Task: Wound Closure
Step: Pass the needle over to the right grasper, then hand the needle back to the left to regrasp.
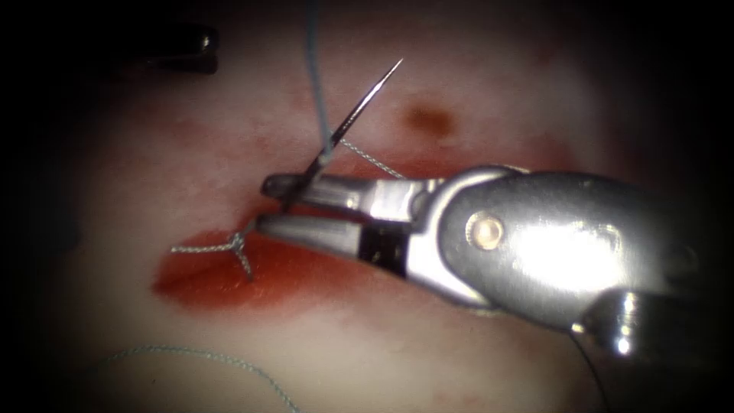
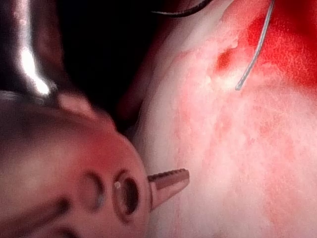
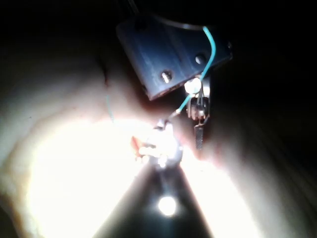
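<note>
The right tool [image 1: 269, 205] reaches in from the right over the cut [image 1: 222, 279], a red gash across the tissue [image 1: 428, 359]. Its jaws stand slightly apart. The needle [image 1: 353, 115] rises steeply from the gap between them, crosses the upper jaw, and its sharp tip points up and to the right, free of the tissue. Its lower end is hidden between the jaws at the cut's far edge. A blue thread [image 1: 313, 84] drops from above and meets the needle. The left tool [image 1: 200, 50] hangs at the far upper left, holding nothing; one toothed jaw shows bare above pale tissue [image 2: 233, 163].
A knotted stitch [image 1: 237, 245] with short cut ends sits at the left part of the cut, just below the right tool's lower jaw. More thread [image 1: 199, 356] lies curled on the near tissue. A brown spot [image 1: 428, 118] marks the far tissue. A thread end [image 2: 255, 54] rests on red-stained tissue.
</note>
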Robot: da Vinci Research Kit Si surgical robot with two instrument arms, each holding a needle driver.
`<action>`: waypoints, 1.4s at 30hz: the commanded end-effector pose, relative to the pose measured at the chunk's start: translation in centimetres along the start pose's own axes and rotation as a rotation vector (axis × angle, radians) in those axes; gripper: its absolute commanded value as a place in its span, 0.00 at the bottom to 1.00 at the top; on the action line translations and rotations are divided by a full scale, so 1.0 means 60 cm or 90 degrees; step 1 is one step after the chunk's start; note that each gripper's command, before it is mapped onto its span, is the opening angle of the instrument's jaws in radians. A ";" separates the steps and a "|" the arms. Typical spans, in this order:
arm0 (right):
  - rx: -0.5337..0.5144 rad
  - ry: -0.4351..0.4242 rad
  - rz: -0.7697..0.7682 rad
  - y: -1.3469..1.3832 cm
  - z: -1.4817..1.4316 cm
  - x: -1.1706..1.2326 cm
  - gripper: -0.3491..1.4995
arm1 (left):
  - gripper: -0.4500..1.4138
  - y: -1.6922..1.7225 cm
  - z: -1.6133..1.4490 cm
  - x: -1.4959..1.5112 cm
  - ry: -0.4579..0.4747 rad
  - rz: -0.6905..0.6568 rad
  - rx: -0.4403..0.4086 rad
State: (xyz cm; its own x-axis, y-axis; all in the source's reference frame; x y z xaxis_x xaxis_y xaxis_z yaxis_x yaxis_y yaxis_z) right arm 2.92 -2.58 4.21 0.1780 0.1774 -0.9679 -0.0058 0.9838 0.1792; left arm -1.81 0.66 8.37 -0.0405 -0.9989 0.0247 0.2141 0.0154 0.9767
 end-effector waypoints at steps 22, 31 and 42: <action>0.390 0.350 0.046 0.0027 -0.0058 -0.0093 0.00 | 0.93 -0.0024 0.0068 0.0066 0.155 -0.396 0.315; 0.373 0.346 0.047 0.0026 -0.0027 -0.0085 0.00 | 0.85 -0.0022 0.0138 0.0081 0.058 -0.276 0.320; 0.372 0.344 0.047 0.0027 -0.0024 -0.0084 0.00 | 0.42 -0.0025 0.0139 0.0080 0.048 -0.299 0.317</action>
State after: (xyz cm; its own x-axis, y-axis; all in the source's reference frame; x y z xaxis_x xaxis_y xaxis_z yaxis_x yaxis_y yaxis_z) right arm 2.57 -2.58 4.74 -0.2990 0.3804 -0.8752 0.5446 0.8211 0.1708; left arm -2.64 0.09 8.44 0.0514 -0.9017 -0.4293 -0.2812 -0.4255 0.8602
